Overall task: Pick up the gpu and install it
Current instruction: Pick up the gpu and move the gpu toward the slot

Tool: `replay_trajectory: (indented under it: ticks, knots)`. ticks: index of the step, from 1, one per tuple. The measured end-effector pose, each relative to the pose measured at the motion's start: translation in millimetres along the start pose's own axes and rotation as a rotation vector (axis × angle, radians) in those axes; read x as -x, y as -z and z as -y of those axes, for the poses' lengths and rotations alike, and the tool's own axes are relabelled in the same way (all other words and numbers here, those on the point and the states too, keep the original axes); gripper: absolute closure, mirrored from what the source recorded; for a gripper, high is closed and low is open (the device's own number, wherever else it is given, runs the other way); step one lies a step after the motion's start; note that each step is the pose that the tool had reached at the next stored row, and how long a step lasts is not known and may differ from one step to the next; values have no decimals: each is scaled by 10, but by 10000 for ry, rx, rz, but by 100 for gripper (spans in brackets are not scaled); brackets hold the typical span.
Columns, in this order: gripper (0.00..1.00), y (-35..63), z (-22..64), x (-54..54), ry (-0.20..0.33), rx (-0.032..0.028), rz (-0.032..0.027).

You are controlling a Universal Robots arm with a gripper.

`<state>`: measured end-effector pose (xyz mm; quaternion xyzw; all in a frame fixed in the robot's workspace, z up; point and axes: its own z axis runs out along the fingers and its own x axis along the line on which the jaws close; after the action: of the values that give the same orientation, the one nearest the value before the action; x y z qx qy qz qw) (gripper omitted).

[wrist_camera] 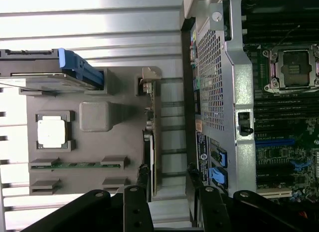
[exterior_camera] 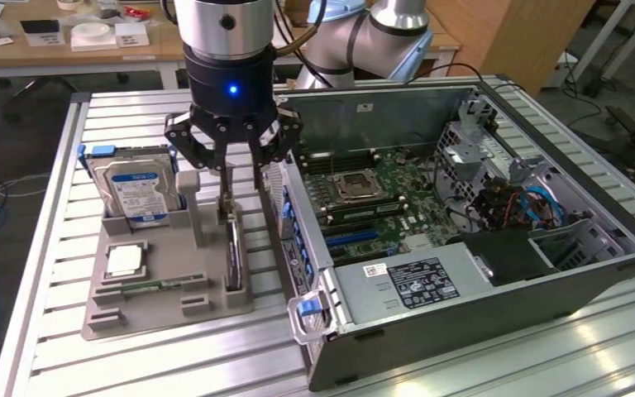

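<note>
The gpu stands on its long edge in a slot at the side of the grey holder nearest the computer case, its silver bracket at the far end. In the wrist view the gpu is a thin edge-on strip. My gripper hangs straight over it, open. Its two thin fingers reach down on either side of the card's upper edge. In the wrist view the gripper straddles the card. The card lies close to one fingertip, with a clear gap to the other. I cannot tell whether either finger touches it.
The holder also carries a silver hard drive with a blue label, a processor chip and a green memory stick. The open computer case lies at the exterior view's right, its motherboard and blue slots exposed. All rest on a ribbed aluminium table.
</note>
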<state>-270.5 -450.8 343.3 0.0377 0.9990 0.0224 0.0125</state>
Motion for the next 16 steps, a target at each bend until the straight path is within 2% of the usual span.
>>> replay_trajectory:
  ticks: [12,16]
  knots:
    - [57,0,0,0,0,0,0]
    - [57,1,3,-40,0,0,8]
